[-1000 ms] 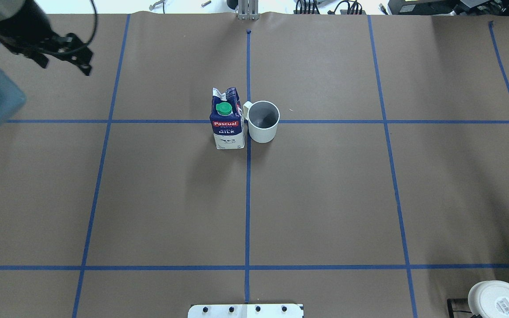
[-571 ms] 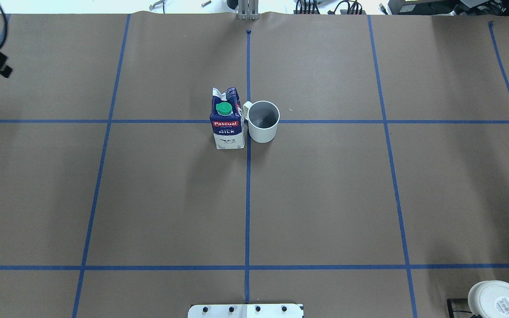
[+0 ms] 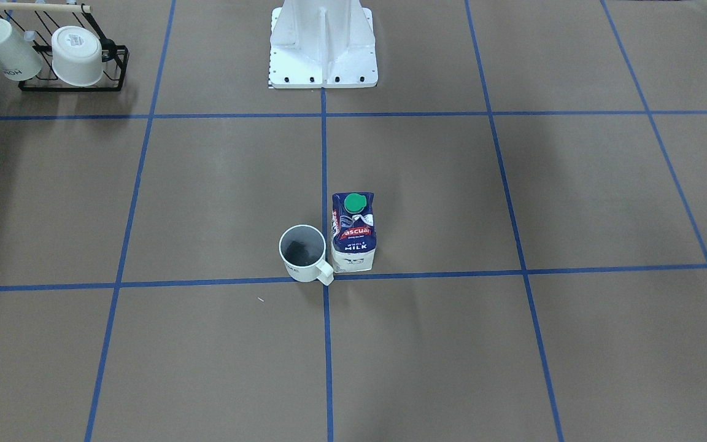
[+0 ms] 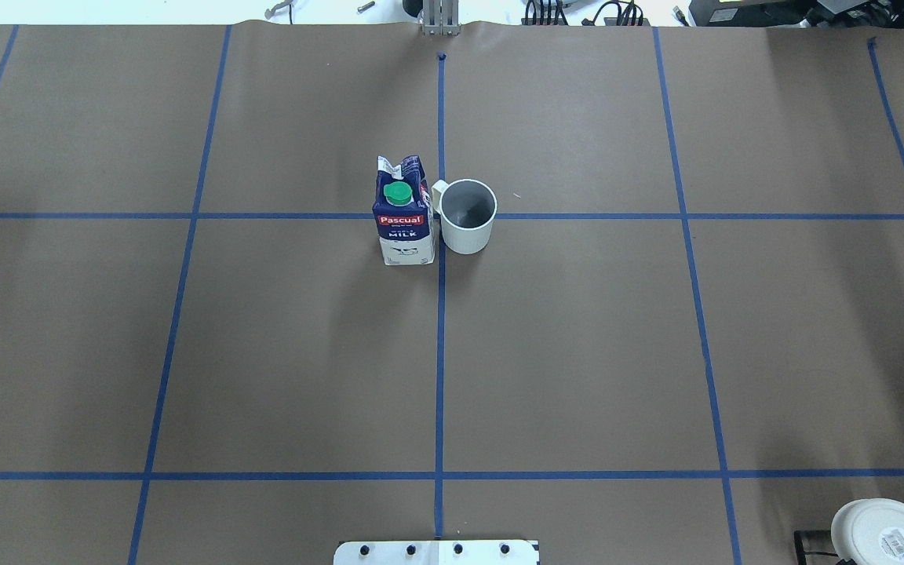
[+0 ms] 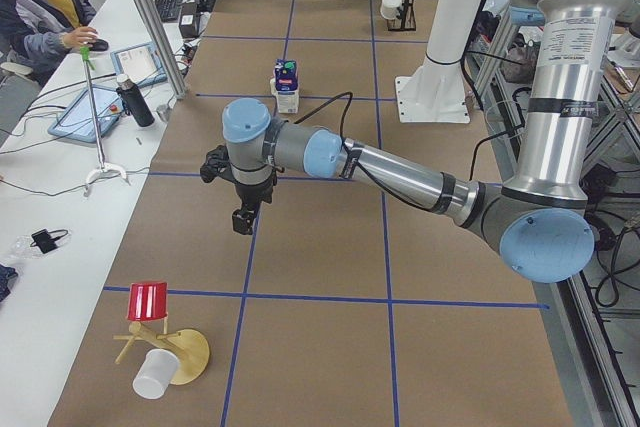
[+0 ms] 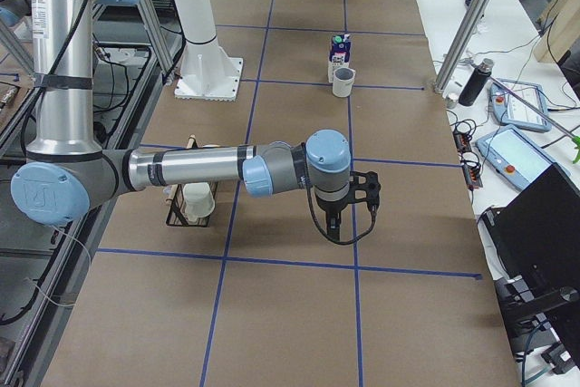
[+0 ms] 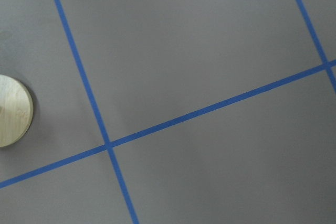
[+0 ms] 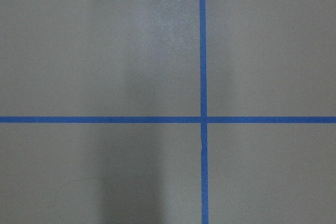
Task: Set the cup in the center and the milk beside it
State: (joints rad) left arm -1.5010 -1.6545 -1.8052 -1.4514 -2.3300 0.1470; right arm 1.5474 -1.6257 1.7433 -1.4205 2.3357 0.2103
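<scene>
The cup point(image 4: 468, 216), a white mug with a dark grey inside, stands upright at the table's centre cross of blue tape. The milk point(image 4: 403, 216), a navy and white carton with a green cap, stands upright right next to it, on the handle side. Both also show in the front view, cup point(image 3: 302, 253) and milk point(image 3: 353, 236). My left gripper point(image 5: 243, 219) hangs over bare table far from them, seen only in the exterior left view. My right gripper point(image 6: 334, 227) hangs over bare table too, seen only in the exterior right view. Both are open.
A black rack point(image 3: 71, 83) with two white mugs stands near my base point(image 3: 323, 43) on my right side. A wooden stand with a red cup point(image 5: 150, 302) and a white cup point(image 5: 152, 375) sits at the table's left end. A wooden disc point(image 7: 10, 111) shows in the left wrist view.
My left arm and gripper have moved left, out of the overhead view. The right gripper tip at the right edge is gone too. Cup and milk have not moved.
</scene>
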